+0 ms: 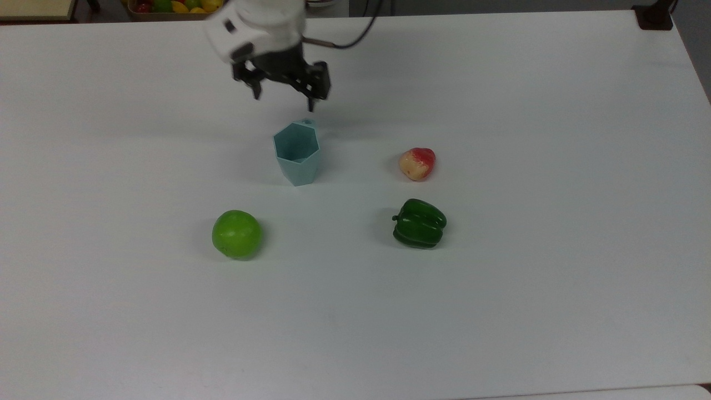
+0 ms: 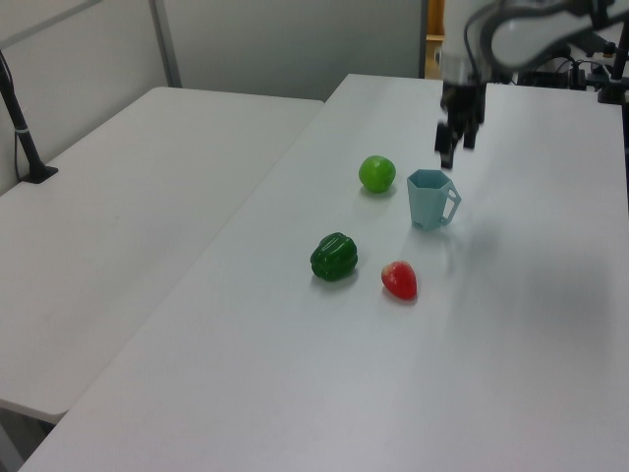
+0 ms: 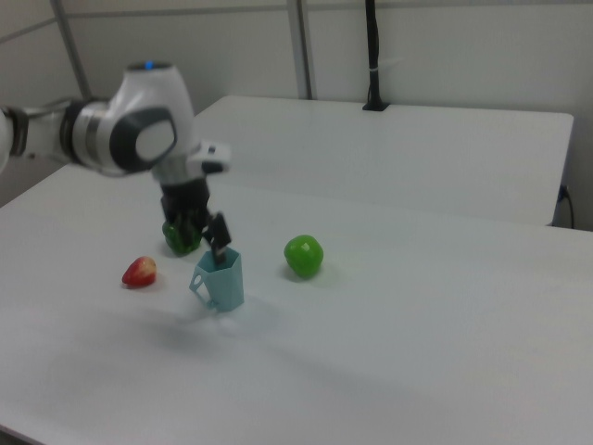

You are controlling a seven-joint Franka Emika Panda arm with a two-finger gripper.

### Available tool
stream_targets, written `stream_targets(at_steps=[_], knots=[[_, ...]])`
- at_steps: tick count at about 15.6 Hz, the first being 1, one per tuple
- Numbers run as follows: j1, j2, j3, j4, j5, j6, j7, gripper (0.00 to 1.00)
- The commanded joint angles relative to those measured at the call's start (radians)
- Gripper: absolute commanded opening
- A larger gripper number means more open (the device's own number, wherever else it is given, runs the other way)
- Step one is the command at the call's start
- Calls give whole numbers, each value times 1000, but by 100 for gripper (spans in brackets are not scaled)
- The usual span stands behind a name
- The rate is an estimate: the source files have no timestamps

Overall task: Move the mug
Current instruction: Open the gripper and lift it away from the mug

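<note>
The mug [image 1: 297, 153] is a pale blue faceted cup standing upright on the white table [image 1: 500, 311], its small tab handle pointing to the top view's far side. In the left view the mug [image 2: 430, 200] shows its handle on the right, and in the right view the mug [image 3: 220, 281] shows it on the left. My gripper [image 1: 283, 99] hangs open above and behind the mug, apart from it, with nothing between its fingers. It is also seen from the side, raised over the mug's rim [image 2: 457, 147] [image 3: 206, 239].
A green apple [image 1: 236, 234] lies in front of the mug on the top view's left. A red-and-yellow fruit [image 1: 417, 163] and a green bell pepper [image 1: 419, 223] lie to the top view's right. A fruit basket [image 1: 172, 6] sits beyond the table's far edge.
</note>
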Motion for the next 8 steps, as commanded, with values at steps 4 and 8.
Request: stream_targets(at_steps=[4, 8], knots=[[-74, -45, -3, 193, -22, -233, -62, 100], [-92, -93, -3, 193, -11, -319, -130, 100]])
